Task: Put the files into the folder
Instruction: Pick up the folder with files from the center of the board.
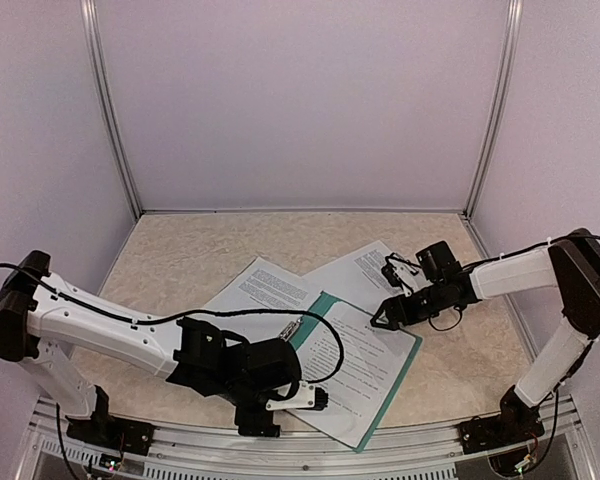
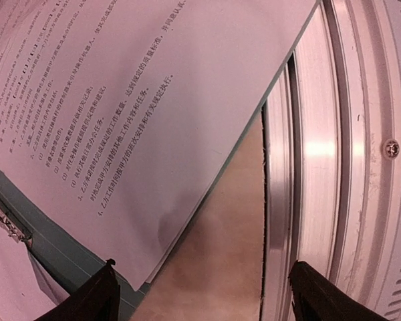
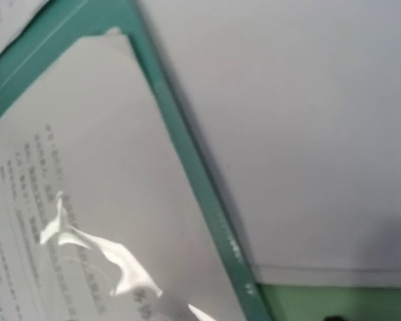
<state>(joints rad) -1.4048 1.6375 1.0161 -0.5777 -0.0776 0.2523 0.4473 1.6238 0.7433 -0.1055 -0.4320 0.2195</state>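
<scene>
The dark teal folder (image 1: 401, 369) lies open at the table's near middle, with a printed sheet (image 1: 358, 362) on its right leaf. Two more sheets lie behind it, one at the left (image 1: 265, 287) and one at the right (image 1: 365, 268). My left gripper (image 1: 315, 398) is open and empty at the folder's near edge; in the left wrist view its fingertips (image 2: 93, 299) straddle the sheet's corner (image 2: 144, 200) and bare table. My right gripper (image 1: 385, 318) is low over the folder's far edge (image 3: 194, 174); its fingers are hidden in the right wrist view.
The silver clip (image 2: 3, 221) sits on the folder's spine. An aluminium rail (image 2: 321, 154) runs along the table's near edge, right beside the left gripper. A pale green patch (image 3: 321, 302) shows under the loose sheet (image 3: 287, 114). White walls enclose the table.
</scene>
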